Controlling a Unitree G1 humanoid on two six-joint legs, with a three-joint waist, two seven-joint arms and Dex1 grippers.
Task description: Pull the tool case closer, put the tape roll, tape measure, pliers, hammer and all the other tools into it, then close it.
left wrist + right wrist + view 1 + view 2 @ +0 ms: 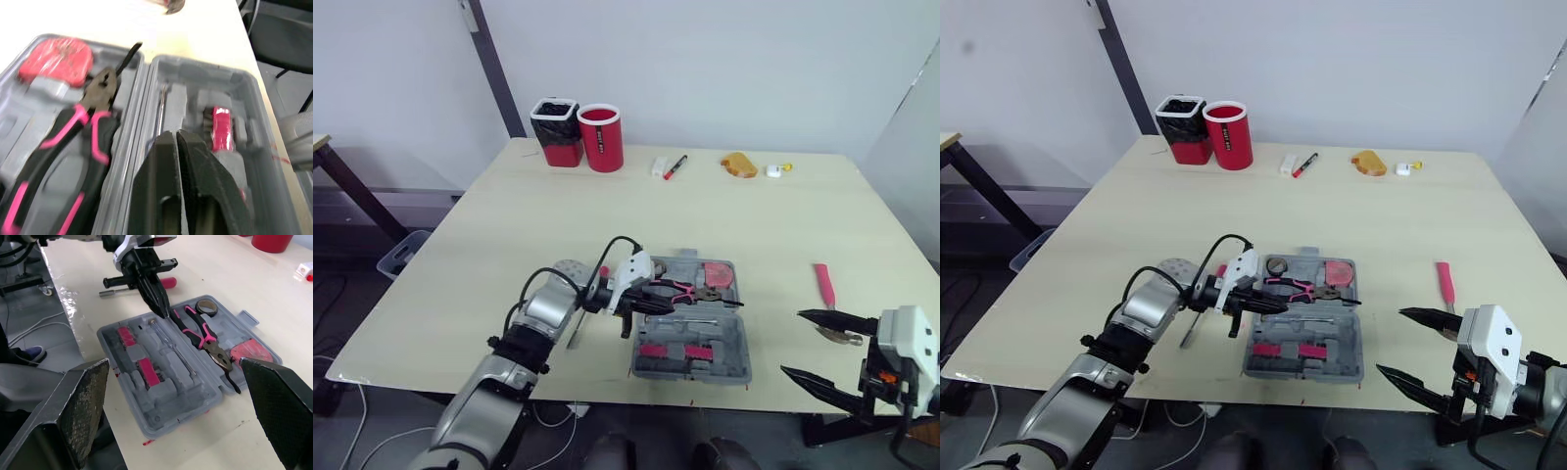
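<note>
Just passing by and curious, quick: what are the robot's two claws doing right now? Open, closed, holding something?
Left gripper: shut, nothing held, tips over the open tool case.
Right gripper: open, empty.

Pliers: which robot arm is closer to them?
Left. The left jaws hover beside the pliers over the case; the right jaws hang apart, at the table's near edge.

Pliers [80, 142] handles cut by edge; screwdriver [1188, 336] middle hidden behind left claw [1278, 306].
</note>
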